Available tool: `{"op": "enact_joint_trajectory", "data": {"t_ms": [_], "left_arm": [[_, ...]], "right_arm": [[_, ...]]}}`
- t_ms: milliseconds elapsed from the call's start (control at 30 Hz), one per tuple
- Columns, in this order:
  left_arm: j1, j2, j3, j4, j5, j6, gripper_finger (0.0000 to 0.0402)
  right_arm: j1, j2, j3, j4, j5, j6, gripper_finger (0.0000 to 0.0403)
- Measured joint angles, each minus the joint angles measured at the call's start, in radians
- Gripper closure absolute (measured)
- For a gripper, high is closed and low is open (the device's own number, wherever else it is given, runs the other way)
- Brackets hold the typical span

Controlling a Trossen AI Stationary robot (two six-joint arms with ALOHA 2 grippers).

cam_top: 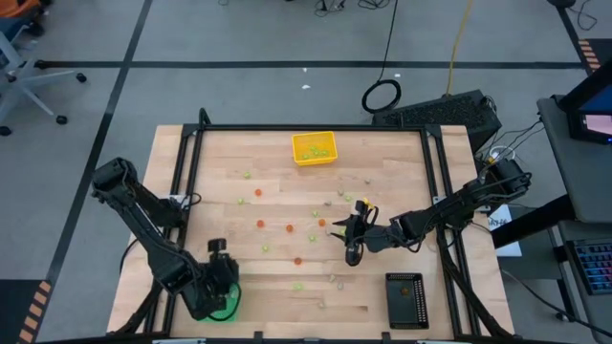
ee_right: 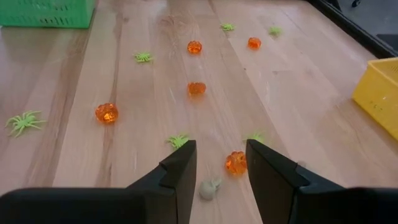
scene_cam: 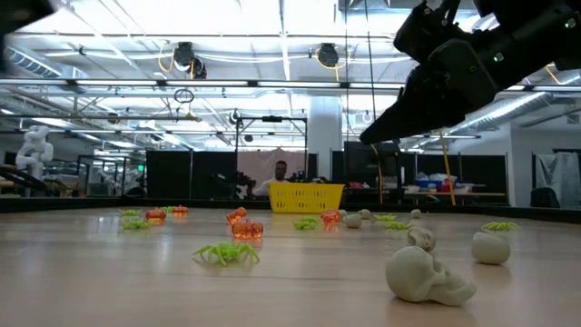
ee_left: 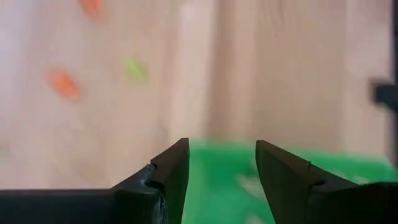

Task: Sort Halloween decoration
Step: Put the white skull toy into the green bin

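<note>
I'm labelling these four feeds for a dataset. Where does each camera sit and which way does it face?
High: above the table, straight down; both arms, yellow tray, black tray.
Low: table height, level across; skull, an arm overhead.
Left wrist: over the green tray, left gripper open.
Right wrist: along the table, right gripper open above a pumpkin.
Shared: high, low and right wrist all show the yellow tray.

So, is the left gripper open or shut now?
Open. In its wrist view the left gripper shows a clear gap between its fingers, nothing held, above the green tray.
</note>
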Motion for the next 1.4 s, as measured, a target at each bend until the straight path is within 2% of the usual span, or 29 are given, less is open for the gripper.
{"op": "enact_joint_trajectory", "data": {"t_ms": [133, 200, 267, 400, 533, 733, 867, 967, 1200, 1400], "left_arm": [[0.0, 0.0, 0.008, 0.002, -0.365, 0.156, 0.022], [0.007, 0.0, 0.008, 0.01, -0.516, 0.201, 0.022], [0.023, 0.0, 0.008, 0.019, -0.588, 0.235, 0.022], [0.067, 0.0, -0.014, 0.077, -0.616, 0.28, 0.022], [0.131, 0.0, -0.091, 0.279, -0.564, 0.394, 0.022], [0.231, 0.0, -0.226, 0.79, -0.324, 0.716, 0.022], [0.293, 0.0, -0.278, 1.008, -0.207, 0.885, 0.022], [0.332, 0.0, -0.294, 1.054, -0.168, 0.936, 0.022], [0.388, 0.0, -0.294, 1.057, -0.065, 0.935, 0.022], [0.392, 0.01, -0.294, 1.059, -0.03, 0.936, 0.022]], "right_arm": [[0.0, 0.0, 0.0, -0.047, -0.064, 0.028, 0.0275], [0.0, -0.002, 0.001, -0.081, -0.096, 0.057, 0.0275], [0.0, -0.003, 0.017, -0.136, -0.106, 0.096, 0.0274], [0.0, -0.003, 0.068, -0.32, -0.106, 0.166, 0.0266], [-0.001, -0.003, 0.126, -0.487, -0.115, 0.185, 0.0259], [-0.015, -0.003, 0.156, -0.578, -0.192, 0.184, 0.0258], [-0.03, -0.003, 0.157, -0.619, -0.215, 0.198, 0.0258], [-0.038, -0.003, 0.157, -0.622, -0.213, 0.214, 0.0258], [-0.049, 0.049, 0.158, -0.565, -0.207, 0.226, 0.0245], [-0.055, 0.066, 0.157, -0.665, -0.207, 0.225, 0.022]]}}
